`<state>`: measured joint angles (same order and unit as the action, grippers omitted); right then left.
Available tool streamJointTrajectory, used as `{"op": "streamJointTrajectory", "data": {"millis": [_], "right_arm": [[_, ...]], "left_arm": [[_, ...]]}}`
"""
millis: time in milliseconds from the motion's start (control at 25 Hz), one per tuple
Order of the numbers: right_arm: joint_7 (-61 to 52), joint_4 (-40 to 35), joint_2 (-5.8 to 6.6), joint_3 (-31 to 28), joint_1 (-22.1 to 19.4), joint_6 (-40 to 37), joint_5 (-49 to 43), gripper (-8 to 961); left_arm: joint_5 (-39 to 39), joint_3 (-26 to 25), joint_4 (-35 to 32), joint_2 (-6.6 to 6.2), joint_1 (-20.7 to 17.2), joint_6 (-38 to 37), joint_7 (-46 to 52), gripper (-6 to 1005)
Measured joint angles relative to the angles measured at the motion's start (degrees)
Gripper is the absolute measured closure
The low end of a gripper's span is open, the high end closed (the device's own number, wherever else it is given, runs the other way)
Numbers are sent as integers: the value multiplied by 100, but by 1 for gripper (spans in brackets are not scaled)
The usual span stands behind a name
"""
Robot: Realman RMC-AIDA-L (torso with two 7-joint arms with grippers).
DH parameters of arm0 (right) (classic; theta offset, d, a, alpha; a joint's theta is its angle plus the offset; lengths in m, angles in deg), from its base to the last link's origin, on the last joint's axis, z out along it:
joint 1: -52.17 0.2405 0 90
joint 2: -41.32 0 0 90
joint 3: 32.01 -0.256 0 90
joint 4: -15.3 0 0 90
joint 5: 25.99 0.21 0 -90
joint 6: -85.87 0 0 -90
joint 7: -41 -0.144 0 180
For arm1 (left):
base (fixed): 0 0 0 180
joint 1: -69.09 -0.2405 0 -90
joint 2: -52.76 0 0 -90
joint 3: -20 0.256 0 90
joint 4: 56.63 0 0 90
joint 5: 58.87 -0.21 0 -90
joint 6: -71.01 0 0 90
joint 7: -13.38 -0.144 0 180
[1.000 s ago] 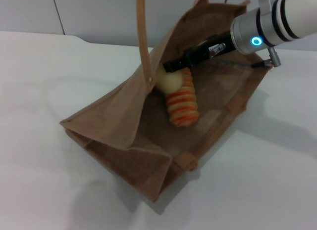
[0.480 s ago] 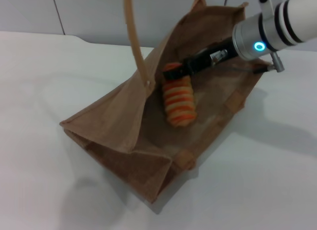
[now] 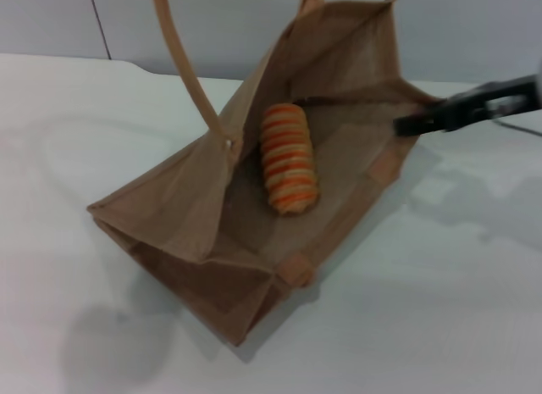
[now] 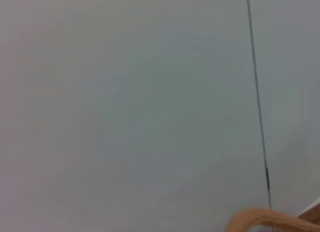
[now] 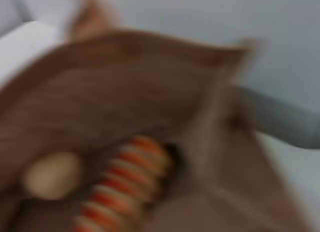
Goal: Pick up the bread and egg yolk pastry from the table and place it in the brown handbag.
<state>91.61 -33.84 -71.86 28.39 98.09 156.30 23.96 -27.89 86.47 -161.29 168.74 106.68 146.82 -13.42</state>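
The brown handbag lies open on its side on the white table. The bread, an orange and cream striped loaf, lies inside it. In the right wrist view the bread lies beside the egg yolk pastry, a pale round bun, both inside the handbag. In the head view the bag's near wall hides the pastry. My right gripper is open and empty, just outside the bag's right rim. My left gripper is out of view. One strap handle rises past the top of the head view.
The white table spreads around the bag. A grey panelled wall stands behind it. The left wrist view shows that wall and a bit of the tan strap.
My right gripper let go of the pastry inside the bag and drew back out to the right. The bag's mouth and strap shifted left, and the bread shifted left too.
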Motion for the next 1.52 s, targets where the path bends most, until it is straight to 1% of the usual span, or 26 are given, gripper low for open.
{"op": "streamJointTrajectory", "data": {"millis": [160, 240, 360, 440, 640, 760, 800, 880, 920, 1000, 1080, 1120, 1240, 1400, 1520], "right_arm": [[-26, -85, -73, -789, -70, -13, -738, 151], [-4, -84, -153, -1087, -42, -85, -1090, 151], [3, -57, -200, -1136, -11, -180, -1238, 151], [5, -13, -239, -1125, 30, -273, -1311, 152], [7, 23, -244, -1111, 63, -304, -1299, 152], [8, 147, -252, -1110, 122, -340, -1301, 153], [16, 169, -252, -1114, 128, -359, -1301, 153], [91, 205, -257, -1140, 136, -433, -1264, 153], [156, 210, -265, -1148, 125, -491, -1209, 153], [362, 213, -286, -1149, 50, -664, -988, 154], [680, 212, -310, -1131, -89, -862, -565, 154], [878, 210, -317, -1124, -179, -960, -274, 154], [1696, 219, -338, -1114, -528, -1249, 765, 154], [2903, 399, -375, -1101, -798, -1509, 2079, 155], [4079, 763, -386, -1097, -944, -1583, 3129, 155]], "left_arm": [[299, -12, 75, 8, -20, -16, -228, 859], [577, -47, 203, 4, -20, -52, -334, 858], [1141, -192, 550, 6, 8, -125, -453, 858], [1680, -285, 859, -18, 27, -134, -622, 818], [2965, -600, 1605, -62, 44, -35, -1293, 717], [3896, -837, 2214, -177, 55, 171, -1764, 656], [4074, -876, 2336, -210, 59, 217, -1862, 636], [4596, -1008, 2729, -302, 44, 330, -2217, 542], [4686, -1071, 2831, -304, 8, 313, -2357, 495], [4752, -1248, 2974, -255, -109, 231, -2705, 401], [4739, -1454, 3014, -146, -258, 150, -3129, 310], [4736, -1548, 3023, -67, -347, 91, -3391, 265], [4785, -1571, 3027, 34, -576, -230, -3976, 264], [4887, -1488, 3137, 45, -833, -583, -4475, 262], [5075, -1487, 3539, 53, -897, -693, -4999, 262]]}}
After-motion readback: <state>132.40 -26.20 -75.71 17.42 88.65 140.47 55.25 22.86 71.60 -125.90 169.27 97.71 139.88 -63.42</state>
